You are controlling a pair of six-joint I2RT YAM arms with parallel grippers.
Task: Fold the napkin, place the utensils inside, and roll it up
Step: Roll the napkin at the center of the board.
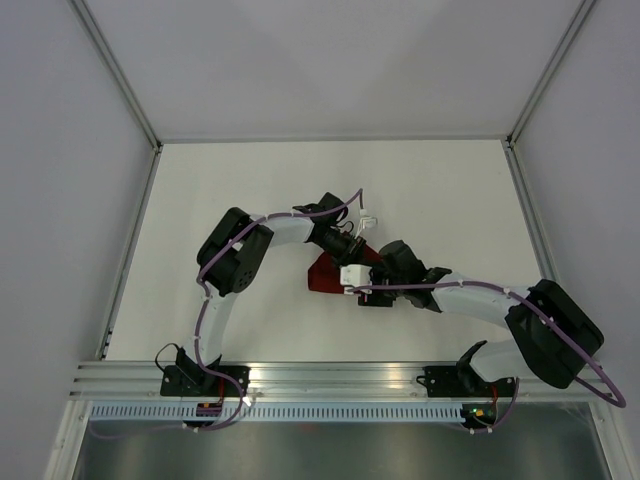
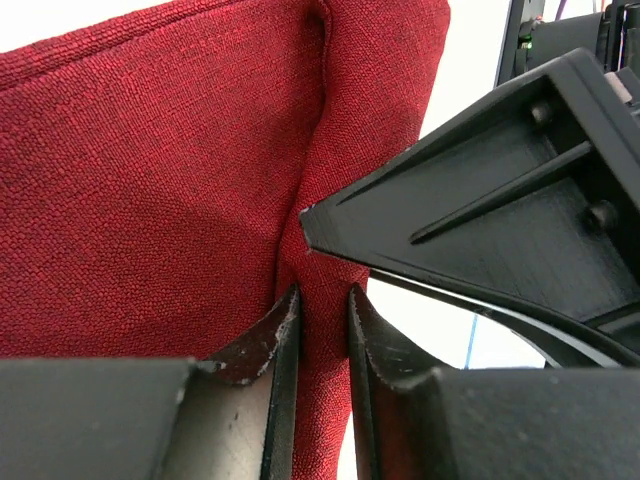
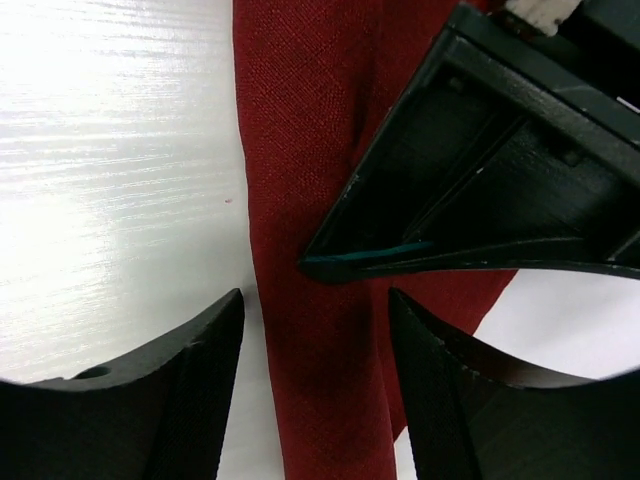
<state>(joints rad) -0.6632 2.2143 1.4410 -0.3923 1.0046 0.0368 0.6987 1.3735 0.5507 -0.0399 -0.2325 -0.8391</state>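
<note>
The dark red napkin lies bunched in a narrow folded shape at the table's middle, mostly covered by both grippers. My left gripper is shut on a raised fold of the napkin; in the left wrist view its jaws pinch the cloth between them. My right gripper is open, and in the right wrist view its jaws straddle a long strip of the napkin without closing on it. Each gripper's finger shows in the other's view. The fork is hidden.
The white table has metal frame posts at its back corners and an aluminium rail along the near edge. Grey walls enclose the sides and back. The two grippers are nearly touching over the napkin.
</note>
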